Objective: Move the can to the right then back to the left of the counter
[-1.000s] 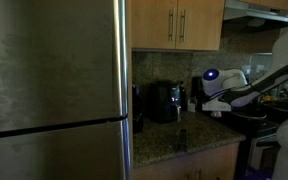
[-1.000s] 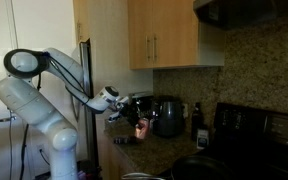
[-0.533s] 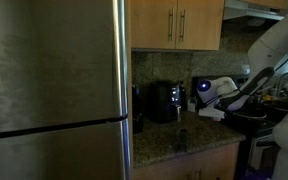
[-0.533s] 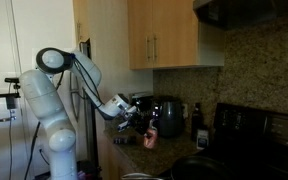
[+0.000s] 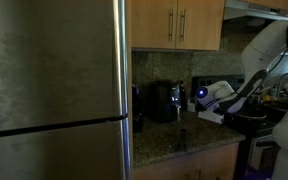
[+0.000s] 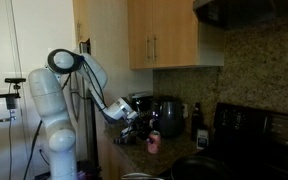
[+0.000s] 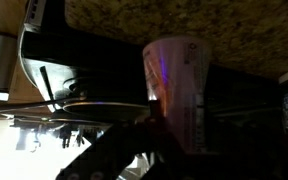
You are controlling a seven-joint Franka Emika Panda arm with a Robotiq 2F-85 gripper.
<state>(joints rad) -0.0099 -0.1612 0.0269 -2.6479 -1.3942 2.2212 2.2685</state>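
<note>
Can: the can [image 6: 153,143] is low over the near part of the counter [image 6: 179,148], in front of the black appliance [image 6: 169,116]; whether its base touches the stone I cannot tell.
Can relative to hand: it sits at the tip of the gripper [image 6: 147,130], just below and ahead of the wrist; in the wrist view it fills the middle of the frame, very close.
Hand state: clamped on the can, as far as the pictures show; a dark finger [image 7: 134,150] crosses the can's side in the wrist view, and the opposite finger is lost in shadow.
Can shape and finish: a small cylinder, reddish-pink in an exterior view, with a paler end and faint print on its wall.
Counter: dark speckled stone, with a matching backsplash [image 6: 249,70].
Appliance: glossy black with a rounded body, much larger than the can.
Arm: the white, smooth-shelled arm [image 6: 84,75] bends down towards the counter.
Surroundings: light wooden cabinets [image 6: 164,35] with slim metal handles; a brushed-steel fridge [image 5: 54,90]; a small dark bottle [image 6: 196,124] beside the appliance.
</note>
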